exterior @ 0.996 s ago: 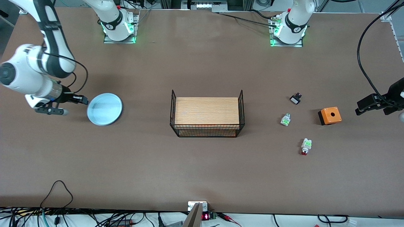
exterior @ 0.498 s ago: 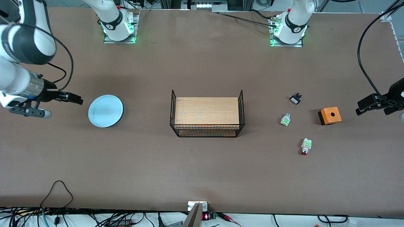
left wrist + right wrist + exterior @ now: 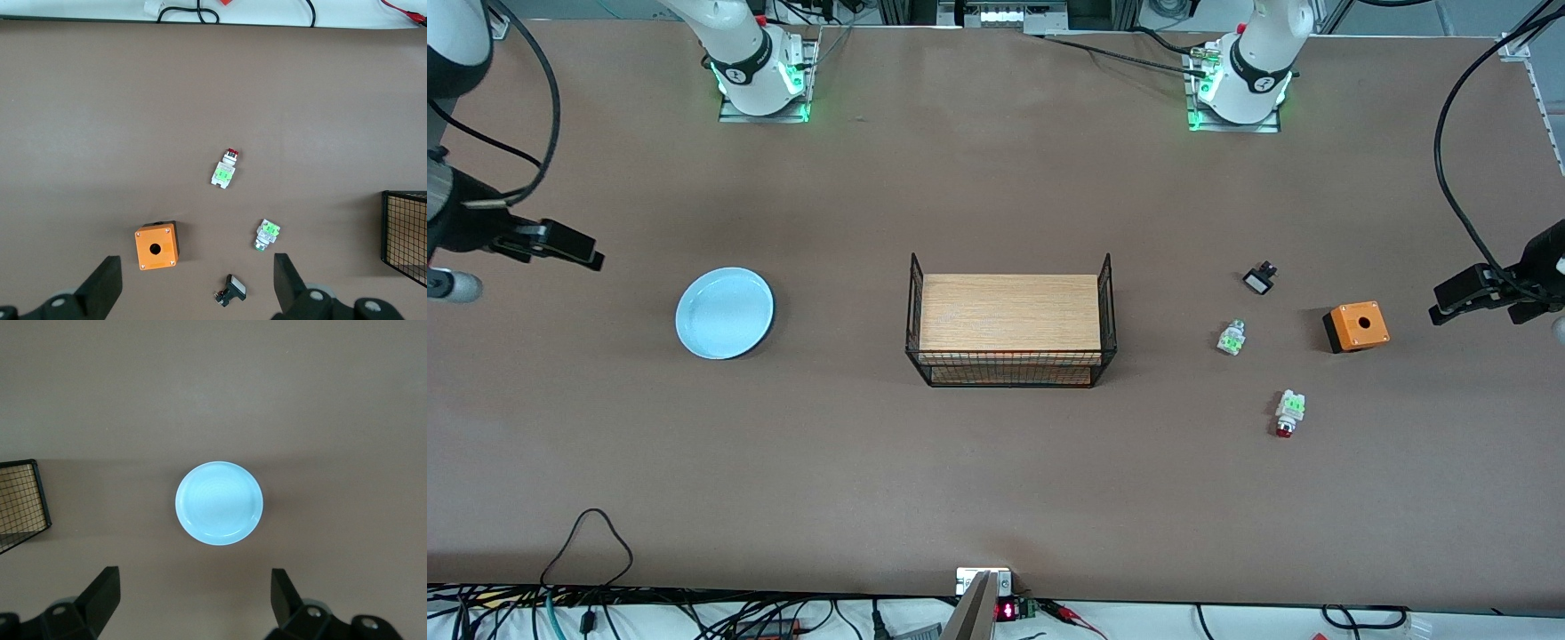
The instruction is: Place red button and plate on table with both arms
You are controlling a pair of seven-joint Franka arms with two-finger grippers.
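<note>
The pale-blue plate (image 3: 724, 313) (image 3: 219, 503) lies flat on the brown table (image 3: 996, 462) toward the right arm's end. My right gripper (image 3: 574, 250) (image 3: 193, 603) hangs open and empty, raised over the table's edge beside the plate, apart from it. The red button (image 3: 1288, 414) (image 3: 225, 169) lies on its side on the table toward the left arm's end, red cap toward the front camera. My left gripper (image 3: 1449, 300) (image 3: 195, 287) is open and empty, up over the table beside the orange box (image 3: 1356, 326) (image 3: 157, 246); that arm waits.
A black wire rack (image 3: 1011, 322) holding a wooden board stands mid-table. A green-white part (image 3: 1232, 338) (image 3: 267, 235) and a small black switch (image 3: 1260, 280) (image 3: 230, 291) lie farther from the front camera than the red button. Cables run along the front edge.
My right gripper let go of the plate's rim and pulled up and away toward the table's end. The plate settled flat. The left arm stayed still.
</note>
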